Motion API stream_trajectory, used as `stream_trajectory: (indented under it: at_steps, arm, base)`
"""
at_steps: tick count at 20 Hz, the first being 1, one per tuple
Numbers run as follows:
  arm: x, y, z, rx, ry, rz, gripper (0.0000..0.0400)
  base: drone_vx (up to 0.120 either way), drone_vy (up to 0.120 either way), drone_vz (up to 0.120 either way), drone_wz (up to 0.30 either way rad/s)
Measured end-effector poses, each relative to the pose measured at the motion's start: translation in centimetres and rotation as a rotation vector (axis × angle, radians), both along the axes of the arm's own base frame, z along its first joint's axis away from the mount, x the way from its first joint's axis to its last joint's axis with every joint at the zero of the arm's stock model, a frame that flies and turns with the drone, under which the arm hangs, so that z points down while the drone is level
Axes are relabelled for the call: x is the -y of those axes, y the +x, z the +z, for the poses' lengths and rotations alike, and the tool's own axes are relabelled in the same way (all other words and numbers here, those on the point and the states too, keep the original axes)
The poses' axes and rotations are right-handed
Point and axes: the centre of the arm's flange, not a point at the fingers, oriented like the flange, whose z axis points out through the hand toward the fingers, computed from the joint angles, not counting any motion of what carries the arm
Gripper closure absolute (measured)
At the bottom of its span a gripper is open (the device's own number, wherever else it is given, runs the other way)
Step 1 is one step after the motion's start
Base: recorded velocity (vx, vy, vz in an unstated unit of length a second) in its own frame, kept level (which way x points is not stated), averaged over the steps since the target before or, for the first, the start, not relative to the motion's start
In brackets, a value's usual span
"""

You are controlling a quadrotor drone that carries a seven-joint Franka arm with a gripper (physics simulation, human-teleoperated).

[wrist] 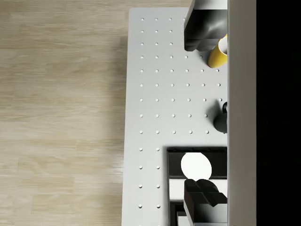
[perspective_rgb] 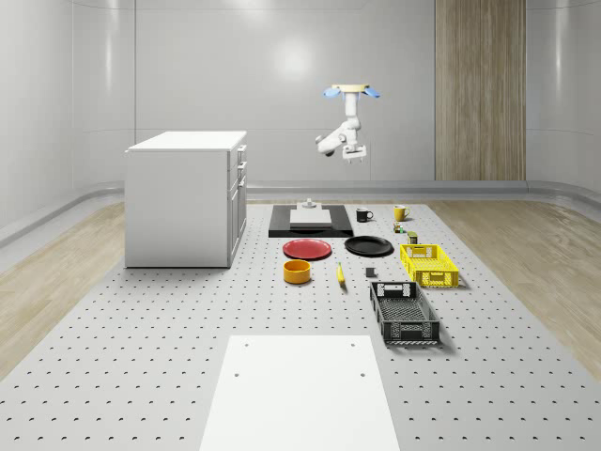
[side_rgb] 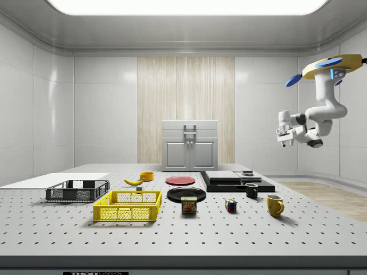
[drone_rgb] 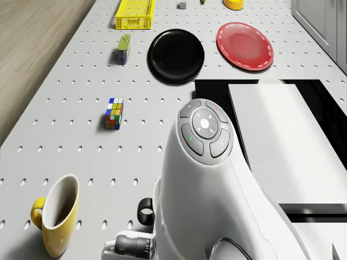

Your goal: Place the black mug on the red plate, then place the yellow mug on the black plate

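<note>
Black mug (perspective_rgb: 363, 215) and yellow mug (perspective_rgb: 400, 212) stand on the bench (perspective_rgb: 141, 329) far below the pincer (perspective_rgb: 354, 155). Its fingers (wrist: 200, 28) are apart, empty, while the drone (perspective_rgb: 352, 91) hovers above.

The tin (side_rgb: 188, 205) beside the black plate (side_rgb: 186, 194) reads "SPAM".

drone (side_rgb: 334, 67): yellow disc, blue rotors | arm (side_rgb: 328, 106): glossy white | fingers (wrist: 201, 33): dark grey

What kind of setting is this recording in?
Likely a simulated robotics test room: a perforated work table laid with plates, mugs and crates, a white cabinet on it, bare grey wall panels, and the drone hovering above the table's far end.
</note>
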Motion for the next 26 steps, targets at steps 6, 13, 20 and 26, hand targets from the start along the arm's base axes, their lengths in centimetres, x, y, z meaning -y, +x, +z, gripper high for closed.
stream_trajectory:
  at_steps: [6,13,20,26]
  arm:
    - [0.74,-0.01,-0.09,-0.003,-0.075,-0.002,0.0]
    - [1.01,-0.01,-0.11,-0.004,-0.103,-0.002,0.0]
    - [1.08,-0.01,-0.11,-0.004,-0.11,-0.002,0.0]
    - [1.1,-0.01,-0.11,-0.004,-0.112,-0.002,0.0]
  base:
    - [0.12,0.0,-0.04,0.0]
    - [0.12,0.0,-0.12,0.0]
    - [0.12,0.0,-0.12,0.0]
    - [0.12,-0.047,-0.12,0.0]
